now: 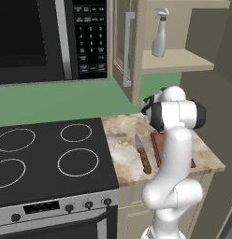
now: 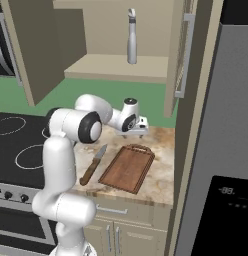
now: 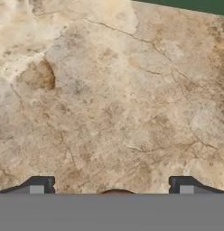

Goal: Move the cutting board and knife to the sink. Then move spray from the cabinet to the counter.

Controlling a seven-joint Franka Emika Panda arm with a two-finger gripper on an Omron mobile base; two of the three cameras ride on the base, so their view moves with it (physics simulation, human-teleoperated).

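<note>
Honestly, you're pretty much at the start here, so don't expect much ticked off. Going from the near edge of the counter outward: the knife lies flat on the marbled stone near the front, handle toward you, blade pointing at the far wall, just right of the black stovetop. Just beside it on the right sits the cutting board, also flat on the counter, apart from the knife as far as the right base view shows. Neither one is in a sink (I can't even spot a sink from these angles), so both of those moves are left to do.

A little farther back, the gripper hangs low over bare stone just past the far end of the board, and in the hand view its fingertips stand wide apart with nothing between them. Whether it's touching the counter, I can't tell.

Farthest back and up high, the cabinet stands with its door swung open, and the spray is upright on the shelf inside, untouched. So that second half is waiting too.

My guess is you're lining up on the board first, given where the hand sits.
</note>
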